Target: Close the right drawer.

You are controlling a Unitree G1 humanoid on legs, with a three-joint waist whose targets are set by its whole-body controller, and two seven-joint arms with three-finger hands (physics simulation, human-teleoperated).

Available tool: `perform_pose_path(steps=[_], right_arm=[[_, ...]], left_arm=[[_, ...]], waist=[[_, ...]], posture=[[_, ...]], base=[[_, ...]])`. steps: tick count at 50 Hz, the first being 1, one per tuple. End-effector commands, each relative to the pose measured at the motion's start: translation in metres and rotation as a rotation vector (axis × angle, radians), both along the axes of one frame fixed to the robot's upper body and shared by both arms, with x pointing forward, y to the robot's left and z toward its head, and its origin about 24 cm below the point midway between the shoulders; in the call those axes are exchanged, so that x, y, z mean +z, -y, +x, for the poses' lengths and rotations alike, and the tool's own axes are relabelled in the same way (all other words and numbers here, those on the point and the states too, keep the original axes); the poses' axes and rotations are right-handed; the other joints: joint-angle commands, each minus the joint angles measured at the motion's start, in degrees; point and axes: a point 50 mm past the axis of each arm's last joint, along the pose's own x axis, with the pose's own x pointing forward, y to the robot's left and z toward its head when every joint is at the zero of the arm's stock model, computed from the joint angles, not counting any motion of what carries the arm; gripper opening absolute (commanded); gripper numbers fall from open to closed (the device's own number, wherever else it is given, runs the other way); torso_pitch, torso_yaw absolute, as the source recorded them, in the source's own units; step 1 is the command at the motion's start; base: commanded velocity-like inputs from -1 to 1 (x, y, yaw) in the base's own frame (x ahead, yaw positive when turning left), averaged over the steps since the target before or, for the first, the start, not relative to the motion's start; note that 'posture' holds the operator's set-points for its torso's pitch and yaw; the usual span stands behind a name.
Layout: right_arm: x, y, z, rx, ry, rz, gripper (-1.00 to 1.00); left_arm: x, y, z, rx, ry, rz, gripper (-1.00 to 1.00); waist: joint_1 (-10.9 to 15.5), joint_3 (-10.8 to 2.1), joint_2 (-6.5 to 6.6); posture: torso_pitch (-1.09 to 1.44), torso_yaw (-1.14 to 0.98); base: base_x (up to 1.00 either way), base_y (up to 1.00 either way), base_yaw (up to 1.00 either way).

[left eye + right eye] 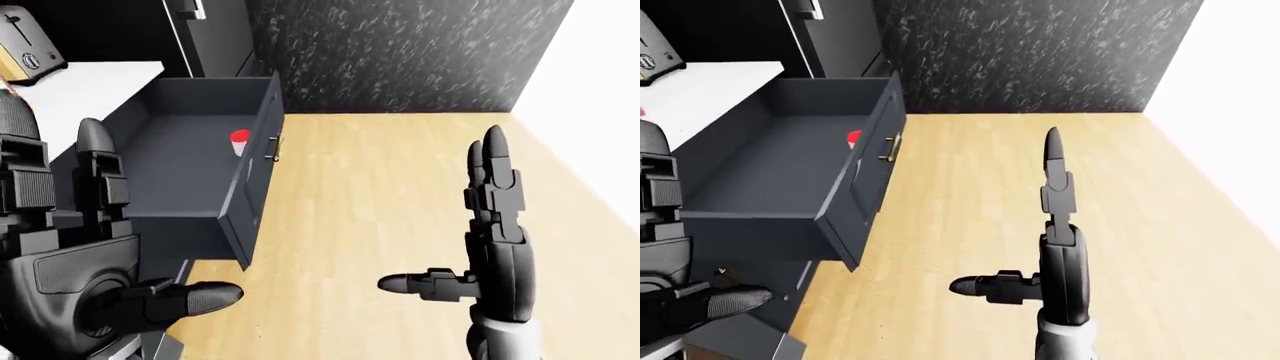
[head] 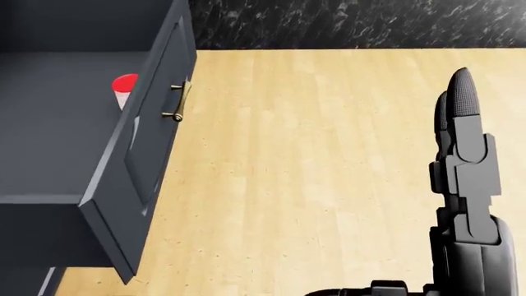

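A dark grey drawer (image 1: 190, 157) stands pulled out at the left of the left-eye view, its front panel (image 2: 152, 142) carrying a brass handle (image 2: 177, 102). A small red-topped object (image 1: 240, 139) lies inside, next to the panel. My right hand (image 1: 480, 247) is raised with fingers straight and thumb out, open, well right of the drawer and apart from it. At the lower left my left hand (image 1: 100, 247) is also open, held over the drawer's near corner and holding nothing.
Light wooden floor (image 1: 380, 180) spreads right of the drawer up to a black marbled wall (image 1: 400, 52). A white counter (image 1: 80, 86) with a toaster (image 1: 25, 41) sits at the upper left. Dark tall cabinets (image 1: 210, 37) rise above the drawer.
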Motion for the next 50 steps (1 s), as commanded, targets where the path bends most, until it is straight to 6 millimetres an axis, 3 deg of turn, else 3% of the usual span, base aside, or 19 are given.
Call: perform_pose_path(steps=[1, 6, 8, 9, 10, 12, 18, 20, 22, 24, 27, 31, 33, 35, 36, 38, 45, 49, 50], right_arm=[[0.0147, -0.0037, -0.0055, 0.024, 0.091, 0.004, 1.0], [0.0142, -0.0039, -0.0052, 0.024, 0.091, 0.003, 1.0], [0.0144, -0.004, -0.0055, 0.024, 0.091, 0.004, 1.0], [0.0144, -0.0036, -0.005, 0.023, 0.089, 0.004, 1.0], [0.0144, -0.0036, -0.0047, 0.023, 0.09, 0.004, 1.0], [0.0143, -0.0036, -0.0051, 0.022, 0.09, 0.003, 1.0], [0.0141, -0.0036, -0.0048, 0.023, 0.089, 0.004, 1.0], [0.0143, -0.0038, -0.0049, 0.022, 0.09, 0.003, 1.0], [0.0145, -0.0036, -0.0048, 0.022, 0.09, 0.004, 1.0], [0.0143, -0.0035, -0.0054, 0.021, 0.09, 0.004, 1.0], [0.0143, -0.0035, -0.0053, 0.021, 0.089, 0.004, 1.0], [0.014, -0.0038, -0.0058, 0.021, 0.089, 0.003, 1.0], [0.0143, -0.0035, -0.0049, 0.021, 0.088, 0.004, 1.0], [0.0141, -0.0035, -0.0046, 0.021, 0.087, 0.004, 1.0], [0.0138, -0.0037, -0.0043, 0.022, 0.087, 0.004, 1.0], [0.0136, -0.0038, -0.0042, 0.022, 0.086, 0.003, 1.0], [0.0135, -0.0036, -0.0037, 0.021, 0.085, 0.002, 1.0], [0.0134, -0.0037, -0.0032, 0.022, 0.085, 0.003, 1.0], [0.0134, -0.0037, -0.0031, 0.022, 0.085, 0.002, 1.0]], left_arm=[[0.0101, 0.0004, -0.0076, 0.009, 0.076, 0.016, 1.0], [0.01, 0.0005, -0.0079, 0.009, 0.076, 0.016, 1.0], [0.01, 0.0002, -0.008, 0.009, 0.076, 0.015, 1.0], [0.0099, 0.0002, -0.008, 0.009, 0.075, 0.015, 1.0], [0.0098, 0.0003, -0.0081, 0.009, 0.076, 0.015, 1.0], [0.01, 0.0002, -0.0081, 0.009, 0.076, 0.014, 1.0], [0.0102, -0.0001, -0.0081, 0.01, 0.076, 0.015, 1.0], [0.0102, -0.0001, -0.0081, 0.01, 0.077, 0.015, 1.0], [0.01, 0.0, -0.0081, 0.01, 0.076, 0.016, 1.0], [0.01, 0.0001, -0.008, 0.009, 0.076, 0.015, 1.0], [0.0102, 0.0002, -0.0076, 0.01, 0.076, 0.015, 1.0], [0.011, 0.0, -0.0074, 0.01, 0.078, 0.015, 1.0], [0.0111, 0.0001, -0.0073, 0.009, 0.077, 0.015, 1.0], [0.011, 0.0001, -0.0074, 0.009, 0.077, 0.015, 1.0], [0.0108, 0.0, -0.0074, 0.009, 0.077, 0.014, 1.0], [0.0104, 0.0003, -0.0075, 0.009, 0.076, 0.015, 1.0], [0.0102, 0.0003, -0.008, 0.009, 0.077, 0.016, 1.0], [0.0104, 0.0004, -0.008, 0.009, 0.076, 0.016, 1.0], [0.0104, 0.0005, -0.008, 0.01, 0.076, 0.016, 1.0]], waist=[[0.22, -0.55, -0.11], [0.3, 0.34, 2.94], [0.16, -0.22, 5.76], [0.4, -1.04, 8.31], [0.97, -0.32, 5.8], [1.0, 0.09, 5.83], [0.75, 0.14, 2.67], [0.7, 0.15, 1.19], [0.57, -0.61, -1.55], [-0.03, 0.01, -0.05], [0.22, -0.49, -0.06], [0.4, 0.32, 1.96], [0.25, 0.31, 3.81], [0.32, -0.89, 7.76], [0.73, -0.56, 6.4], [0.78, 0.31, 6.01], [0.66, 0.04, 2.22], [0.44, -0.68, -1.92], [-0.33, -0.3, 0.22]], posture=[[0.0, 0.0], [0.0, 0.0], [0.0, 0.0], [0.0, 0.0], [0.0, 0.0], [0.0, 0.0], [0.0, 0.0], [0.0, 0.0], [0.0, 0.0], [0.0, 0.0], [0.0, 0.0], [0.0, 0.0], [0.0, 0.0], [0.0, 0.0], [0.0, 0.0], [0.0, 0.0], [0.0, 0.0], [0.0, 0.0], [0.0, 0.0]], base=[[0.01, 0.12, 0.0], [0.01, 0.14, 0.0], [0.02, 0.13, 0.0], [0.01, 0.14, 0.0], [0.0, 0.12, 0.0], [0.02, 0.13, 0.0], [0.01, 0.13, 0.0], [0.01, 0.13, 0.0], [0.01, 0.13, 0.0], [0.02, 0.13, 0.0], [0.01, 0.13, 0.0], [0.01, 0.13, 0.0], [0.01, 0.13, 0.0], [0.02, 0.14, 0.0], [0.0, 0.13, 0.0], [0.01, 0.14, 0.0], [0.01, 0.13, 0.0], [0.01, 0.13, 0.0], [0.02, 0.12, 0.0]])
